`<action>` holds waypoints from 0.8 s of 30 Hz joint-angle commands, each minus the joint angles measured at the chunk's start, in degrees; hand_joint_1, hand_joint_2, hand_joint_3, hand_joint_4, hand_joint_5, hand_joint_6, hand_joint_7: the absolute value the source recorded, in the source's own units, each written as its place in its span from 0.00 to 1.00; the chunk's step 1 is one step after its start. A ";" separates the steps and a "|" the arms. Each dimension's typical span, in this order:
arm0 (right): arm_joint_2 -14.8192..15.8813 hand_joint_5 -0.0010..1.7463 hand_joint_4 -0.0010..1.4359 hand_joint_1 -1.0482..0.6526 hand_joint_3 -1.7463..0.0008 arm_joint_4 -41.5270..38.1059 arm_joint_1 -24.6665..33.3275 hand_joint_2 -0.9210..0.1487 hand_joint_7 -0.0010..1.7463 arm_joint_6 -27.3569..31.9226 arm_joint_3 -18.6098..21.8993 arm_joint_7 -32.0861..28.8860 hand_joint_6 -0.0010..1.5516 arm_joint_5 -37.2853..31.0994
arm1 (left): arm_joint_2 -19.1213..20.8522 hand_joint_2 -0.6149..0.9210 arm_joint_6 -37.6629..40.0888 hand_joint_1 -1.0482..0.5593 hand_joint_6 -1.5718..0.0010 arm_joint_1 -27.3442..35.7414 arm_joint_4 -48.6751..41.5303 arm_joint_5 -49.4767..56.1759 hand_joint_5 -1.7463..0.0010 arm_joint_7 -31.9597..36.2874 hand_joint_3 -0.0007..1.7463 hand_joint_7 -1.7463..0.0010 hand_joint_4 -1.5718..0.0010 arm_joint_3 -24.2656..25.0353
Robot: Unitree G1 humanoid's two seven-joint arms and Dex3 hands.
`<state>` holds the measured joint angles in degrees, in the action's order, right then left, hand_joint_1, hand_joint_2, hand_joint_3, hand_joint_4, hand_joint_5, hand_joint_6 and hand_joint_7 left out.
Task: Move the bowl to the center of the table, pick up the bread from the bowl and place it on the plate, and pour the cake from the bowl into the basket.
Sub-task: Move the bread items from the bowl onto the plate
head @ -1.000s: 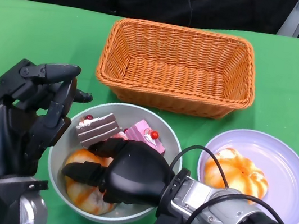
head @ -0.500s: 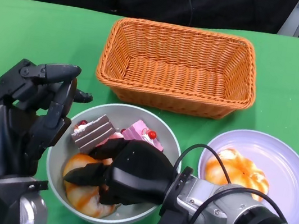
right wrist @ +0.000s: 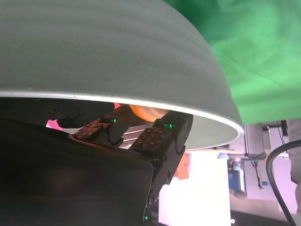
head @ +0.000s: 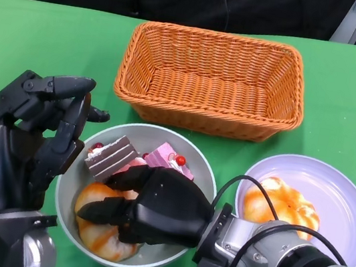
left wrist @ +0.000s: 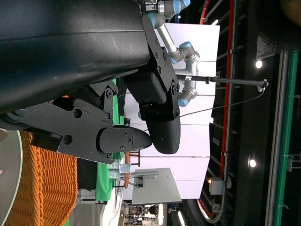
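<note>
Sitting on the green table (head: pixel 37 37) just in front of the orange woven wicker basket (head: pixel 211 79), the round grey bowl (head: pixel 204 165) holds a golden glazed bread roll (head: pixel 95 237) at its near side. Behind the roll, at the bowl's far side, lie a chocolate layered cake slice (head: pixel 111 155) and a pink cake slice topped with a red cherry (head: pixel 170 160).

The right hand (head: pixel 146 208), black and many-fingered, reaches into the bowl from the right, and its fingers (head: pixel 103 209) curl over the top of the bread roll, touching it. Whether the roll is truly gripped cannot be told from the head view. In the right wrist view the bowl's grey wall (right wrist: pixel 117 52) fills the upper picture, with a sliver of orange bread (right wrist: pixel 148 112) showing beyond the fingertips (right wrist: pixel 153 138).

The left hand (head: pixel 27 143) stands upright just beside the bowl's left rim, its fingers curled inward and holding nothing.

To the right of the bowl, a pale lilac round plate (head: pixel 347 221) carries a second glazed bread roll (head: pixel 280 204).

Compared with a second ago, the right hand has slid slightly toward the near right, still lying over the bread roll. The chocolate cake slice has shifted a little to the left. The left hand, basket and plate are unchanged.
</note>
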<state>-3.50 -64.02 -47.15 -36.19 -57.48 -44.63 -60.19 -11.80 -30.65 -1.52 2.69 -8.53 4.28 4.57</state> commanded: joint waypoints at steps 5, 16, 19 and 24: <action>0.13 0.43 0.61 0.48 1.00 -0.83 1.39 0.00 0.01 -0.96 0.53 3.47 0.65 1.17 | 0.40 1.00 -1.84 0.57 0.39 0.03 -1.02 0.54 0.29 0.19 0.24 0.57 0.47 0.54; 1.19 0.44 0.59 0.50 1.00 0.67 1.04 0.04 0.00 -0.98 2.15 5.81 0.55 2.03 | 0.44 1.00 -1.18 0.56 0.40 -0.11 -1.44 -0.71 0.28 -0.36 0.24 0.55 0.47 0.35; 1.27 0.45 0.61 0.50 1.00 1.21 0.91 0.05 0.03 -0.33 2.28 4.78 0.58 1.83 | 0.62 1.00 -1.12 0.56 0.40 -0.17 -1.67 -0.93 0.28 -0.53 0.24 0.55 0.48 0.43; 1.74 0.37 0.64 0.48 1.00 1.59 -0.33 0.08 0.01 1.58 1.33 3.10 0.62 -0.28 | 0.88 1.00 -1.04 0.56 0.40 -0.31 -2.02 -1.59 0.28 -0.83 0.23 0.56 0.48 0.54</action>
<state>-2.68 -61.97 -47.24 -34.84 -55.44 -42.26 -59.70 -11.39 -31.64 -1.60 0.89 -9.65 3.82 4.61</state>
